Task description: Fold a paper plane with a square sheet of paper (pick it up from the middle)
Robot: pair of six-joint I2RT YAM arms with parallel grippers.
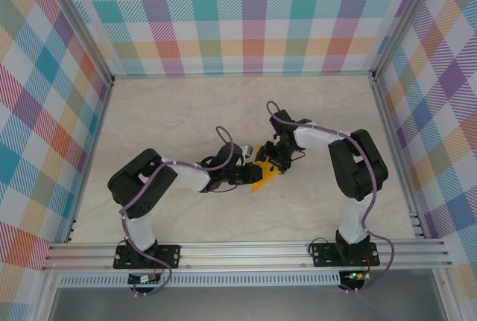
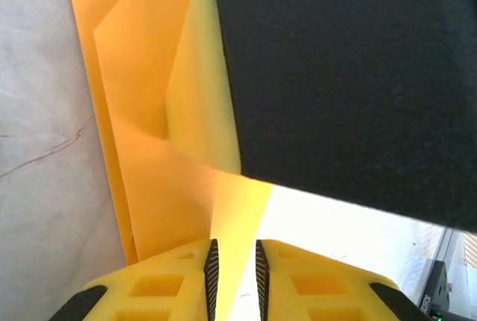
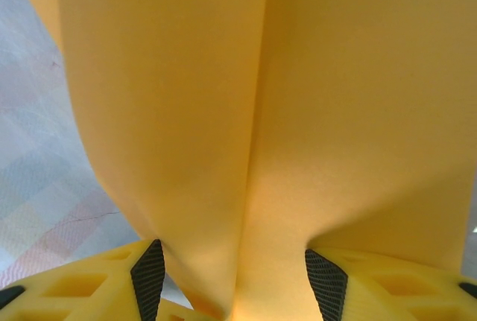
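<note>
The orange-yellow sheet of paper (image 1: pixel 262 176) is folded, with a centre crease, and sits mid-table between both grippers. I cannot tell whether it has a paper plane's shape. My right gripper (image 3: pixel 235 276) has its jaws wide apart. The creased paper (image 3: pixel 261 112) bulges beneath them, not held between the pads. My left gripper (image 2: pixel 234 269) has its jaws nearly together, with a narrow gap. A flap of the paper (image 2: pixel 141 112) runs through that gap, touching neither pad. The right gripper's yellow finger (image 2: pixel 201 90) presses on the paper just ahead of the left gripper.
The pale marble-look table (image 1: pixel 171 112) is bare around the arms. Checked walls (image 1: pixel 246 16) close the back and sides, and an aluminium rail (image 1: pixel 246 250) runs along the near edge. The two grippers are almost touching.
</note>
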